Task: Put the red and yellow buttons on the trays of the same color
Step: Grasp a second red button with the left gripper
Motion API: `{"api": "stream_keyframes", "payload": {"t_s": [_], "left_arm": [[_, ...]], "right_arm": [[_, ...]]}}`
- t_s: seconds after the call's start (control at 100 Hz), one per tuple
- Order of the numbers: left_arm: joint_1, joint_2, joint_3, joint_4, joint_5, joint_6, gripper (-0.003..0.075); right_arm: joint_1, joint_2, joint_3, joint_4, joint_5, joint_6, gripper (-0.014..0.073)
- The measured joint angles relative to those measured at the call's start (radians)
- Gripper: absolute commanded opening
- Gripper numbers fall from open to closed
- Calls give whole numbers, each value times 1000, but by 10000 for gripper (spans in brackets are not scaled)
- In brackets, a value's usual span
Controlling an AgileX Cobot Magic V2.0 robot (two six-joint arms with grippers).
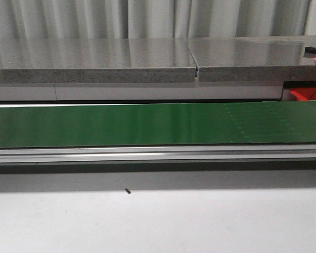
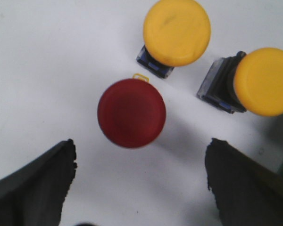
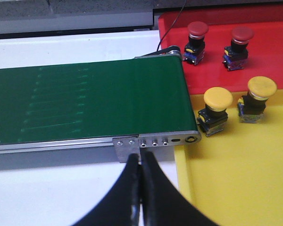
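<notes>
In the left wrist view my left gripper [image 2: 141, 162] hangs open over the white table, nothing between its fingers. A red button [image 2: 131, 113] stands just beyond the fingertips, with two yellow buttons [image 2: 177, 32] [image 2: 264, 81] past it. In the right wrist view my right gripper [image 3: 140, 162] is shut and empty near the end of the green conveyor belt [image 3: 85, 103]. The red tray [image 3: 269, 61] holds two red buttons [image 3: 196, 41] [image 3: 239, 40]. The yellow tray [image 3: 240, 179] holds two yellow buttons [image 3: 216, 110] [image 3: 257, 98]. Neither gripper shows in the front view.
The green conveyor belt [image 1: 147, 124] runs across the front view, with a metal rail [image 1: 147, 154] along its near side. Behind it lies a grey stone counter [image 1: 95, 58]. A corner of the red tray [image 1: 308, 95] shows at far right. A small dark screw [image 1: 127, 191] lies on the white table.
</notes>
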Motion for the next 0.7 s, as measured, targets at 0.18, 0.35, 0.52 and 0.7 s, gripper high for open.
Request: {"api": "stream_keyframes", "payload": {"t_s": [0.18,0.35,0.52,0.7], "left_arm": [[0,44,-2,0,-59,0,545],[0,52,-2,0,-113,0,463],[0,52,-2,0,-139,0,346],[0,52,-2,0,-141,0,297]], "right_arm": [[0,0,0,0,0,0,-92],[0,0,0,0,0,0,-92],[0,0,0,0,0,0,-92],[0,0,0,0,0,0,-92]]}}
